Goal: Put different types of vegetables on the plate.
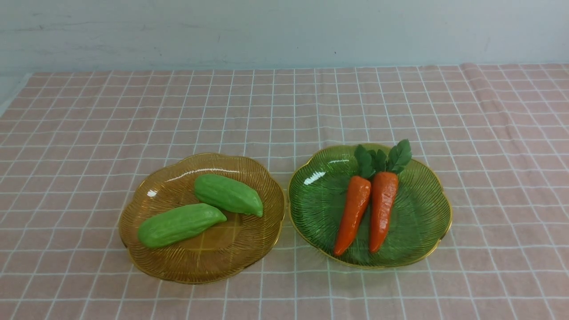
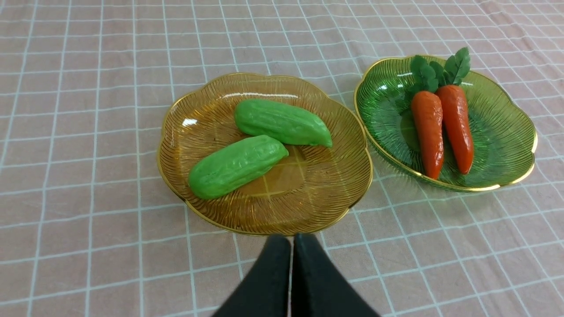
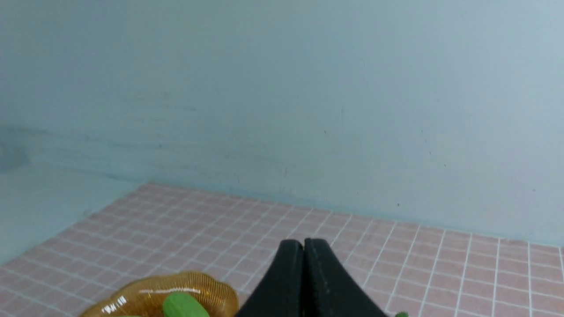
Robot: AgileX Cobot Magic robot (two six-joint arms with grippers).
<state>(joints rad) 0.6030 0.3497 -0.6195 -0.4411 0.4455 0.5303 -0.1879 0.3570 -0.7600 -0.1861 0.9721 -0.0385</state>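
Note:
Two light green gourds (image 1: 179, 225) (image 1: 228, 194) lie on the amber glass plate (image 1: 164, 262). Two orange carrots (image 1: 353, 212) (image 1: 382, 209) with green tops lie side by side on the green glass plate (image 1: 418, 231). The left wrist view shows the gourds (image 2: 235, 166) (image 2: 282, 122), the amber plate (image 2: 308, 207), the carrots (image 2: 428, 132) (image 2: 457, 127) and the green plate (image 2: 502, 145). My left gripper (image 2: 291, 241) is shut and empty, raised well above the table. My right gripper (image 3: 303, 245) is shut and empty, raised, with the amber plate (image 3: 207, 290) and a gourd (image 3: 183, 306) below it. Neither gripper shows in the front view.
A pink checked cloth (image 1: 284, 102) covers the table. A pale blue wall (image 1: 284, 31) stands behind it. The cloth ends at the left edge (image 1: 13, 98).

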